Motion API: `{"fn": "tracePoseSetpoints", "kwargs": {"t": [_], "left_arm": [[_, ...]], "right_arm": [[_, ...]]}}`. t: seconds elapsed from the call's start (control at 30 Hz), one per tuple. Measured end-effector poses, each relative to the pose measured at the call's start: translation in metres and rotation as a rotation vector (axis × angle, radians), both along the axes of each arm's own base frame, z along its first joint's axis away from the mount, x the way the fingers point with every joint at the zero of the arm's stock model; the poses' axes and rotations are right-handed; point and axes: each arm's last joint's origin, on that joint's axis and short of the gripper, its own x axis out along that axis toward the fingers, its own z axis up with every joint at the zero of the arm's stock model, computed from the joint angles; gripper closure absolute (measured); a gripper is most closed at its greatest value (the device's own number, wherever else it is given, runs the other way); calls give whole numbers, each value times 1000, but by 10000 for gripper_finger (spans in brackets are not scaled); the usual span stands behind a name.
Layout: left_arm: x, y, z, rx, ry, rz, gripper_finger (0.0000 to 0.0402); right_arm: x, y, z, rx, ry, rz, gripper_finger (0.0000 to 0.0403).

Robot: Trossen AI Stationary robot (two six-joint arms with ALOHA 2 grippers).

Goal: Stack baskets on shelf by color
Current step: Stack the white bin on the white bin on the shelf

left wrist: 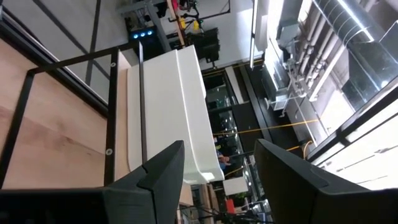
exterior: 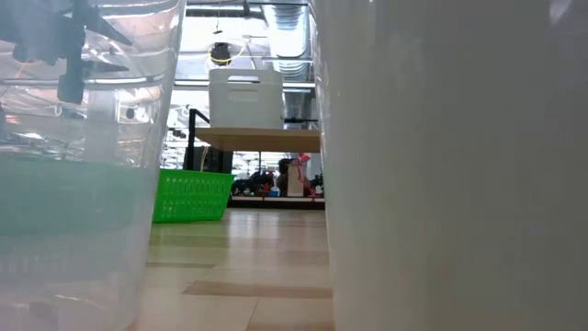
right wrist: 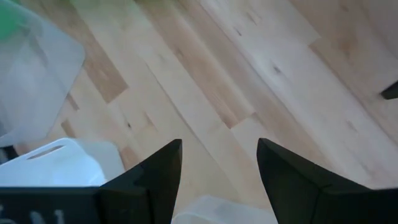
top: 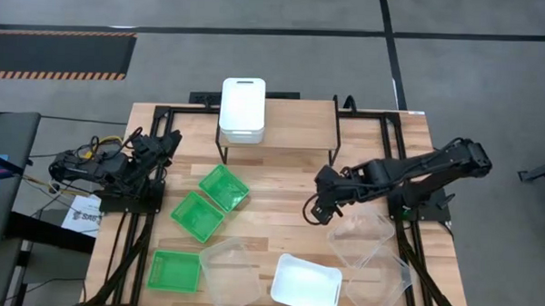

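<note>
left hand (left wrist: 219,171) parted, parked | right hand (top: 318,210) parted, mid-table

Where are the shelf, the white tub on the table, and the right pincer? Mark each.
shelf (top: 301,125): high view, bare wooden top.
white tub (top: 306,283): high view, inside floor.
right pincer (top: 319,211): high view, midway between fingertips, open.

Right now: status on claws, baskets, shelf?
Right claw open, empty, over bare table. Left claw open, parked at left edge. White baskets on shelf; the rest off it. Nothing blocking.
</note>
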Motion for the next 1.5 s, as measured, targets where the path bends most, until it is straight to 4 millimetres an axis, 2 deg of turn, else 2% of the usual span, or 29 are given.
{"fn": "tracePoseSetpoints", "kwargs": {"t": [0.9,1.5], "left_arm": [[1,-1,0,4,0,-49,216],[1,-1,-1,7,13,-54,216]], "right_arm": [[-6,33,2,9,-45,157,173],[-5,34,3,-14,-51,204,173]]}}
